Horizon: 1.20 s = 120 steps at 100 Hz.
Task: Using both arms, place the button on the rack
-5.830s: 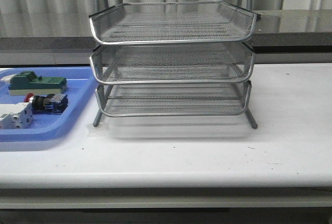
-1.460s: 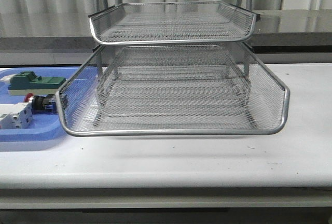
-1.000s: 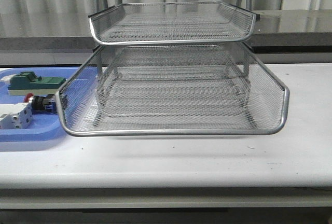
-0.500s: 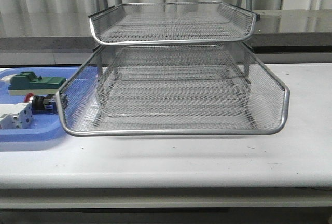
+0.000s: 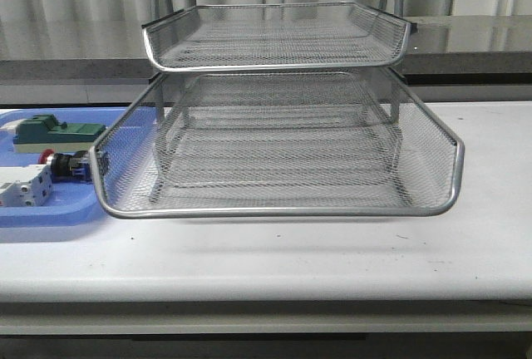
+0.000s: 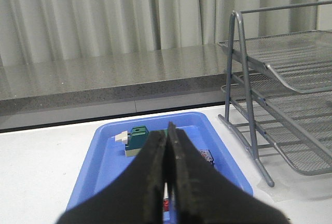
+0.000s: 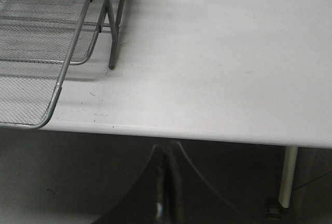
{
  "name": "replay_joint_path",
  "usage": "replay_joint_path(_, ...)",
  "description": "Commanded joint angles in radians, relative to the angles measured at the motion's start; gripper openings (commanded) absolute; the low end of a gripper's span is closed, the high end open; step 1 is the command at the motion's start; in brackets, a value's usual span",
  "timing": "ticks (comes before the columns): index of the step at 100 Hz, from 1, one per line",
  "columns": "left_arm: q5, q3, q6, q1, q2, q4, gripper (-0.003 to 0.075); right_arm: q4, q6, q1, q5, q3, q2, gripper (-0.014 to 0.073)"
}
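— Progress? Middle tray of the rack pulled out toward the front; nothing in any tier yet. Pick-up and placing both left to do, judging by that.

— And the button? Lying in the blue bin, left of the rack, beside a green-and-beige block and a white terminal block.

— Pincers? Left pincer closed, empty, hovering in front of the bin. Right pincer closed, empty, off the surface edge, right of the rack.
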Motion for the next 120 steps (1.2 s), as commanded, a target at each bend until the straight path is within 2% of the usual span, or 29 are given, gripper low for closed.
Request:
replay_joint_path(1,-0.083,0.048,-0.011,-0.003,-0.031,-0.005,-0.002,-0.011,0.004,-0.004,-0.063,-0.032,0.007,-0.007)
replay_joint_path(15,-0.083,0.048,-0.011,-0.003,-0.031,-0.005,-0.002,-0.011,0.004,-0.004,-0.063,-0.032,0.007,-0.007)
replay_joint_path(34,-0.157,0.042,-0.011,-0.003,-0.031,-0.006,-0.002,-0.011,0.004,-0.004,-0.063,-0.032,0.007,-0.007)
replay_joint_path(41,-0.131,0.016,-0.011,-0.003,-0.029,-0.071,-0.002,-0.011,0.004,-0.004,-0.063,-0.032,0.007,-0.007)
replay_joint_path(53,-0.012,-0.071,-0.011,-0.003,0.013,-0.166,-0.002,-0.011,0.004,-0.004,-0.063,-0.032,0.007,-0.007)
replay_joint_path(68,0.101,-0.236,-0.011,-0.003,0.147,-0.186,-0.002,-0.011,0.004,-0.004,-0.063,-0.032,0.007,-0.007)
replay_joint_path(102,0.525,-0.712,-0.011,-0.003,0.687,-0.145,-0.002,-0.011,0.004,-0.004,-0.063,-0.032,0.007,-0.007)
replay_joint_path(120,0.692,-0.925,0.03,-0.003,0.953,-0.08,-0.002,-0.011,0.004,-0.004,-0.063,-0.032,0.007,-0.007)
